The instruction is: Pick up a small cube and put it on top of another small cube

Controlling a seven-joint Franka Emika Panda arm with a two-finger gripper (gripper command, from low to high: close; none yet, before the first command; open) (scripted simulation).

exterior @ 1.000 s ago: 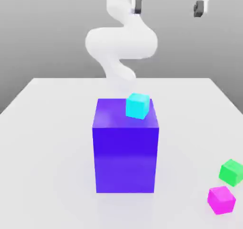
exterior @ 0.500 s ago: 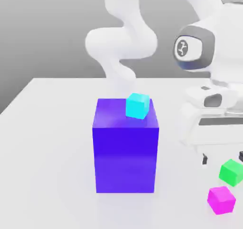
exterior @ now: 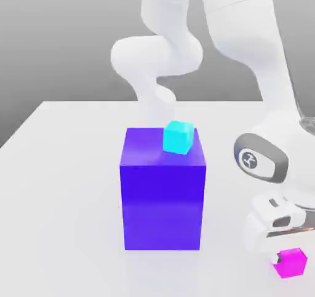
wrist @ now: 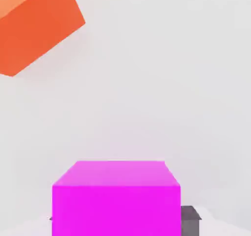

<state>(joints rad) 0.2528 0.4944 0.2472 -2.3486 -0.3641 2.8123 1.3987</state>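
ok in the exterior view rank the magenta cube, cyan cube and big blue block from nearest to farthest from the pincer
1. magenta cube, right below the pincer
2. big blue block, toward the exterior view's left
3. cyan cube, up on the block's far corner

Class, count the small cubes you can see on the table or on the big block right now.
2. The cyan cube sits on the big blue-violet block; the magenta cube lies under the end effector. The arm may hide others.

You saw a small bright magenta cube [exterior: 290,262], a small cyan cube [exterior: 179,137], a big blue-violet block [exterior: 162,194] and a large orange block [wrist: 34,24].
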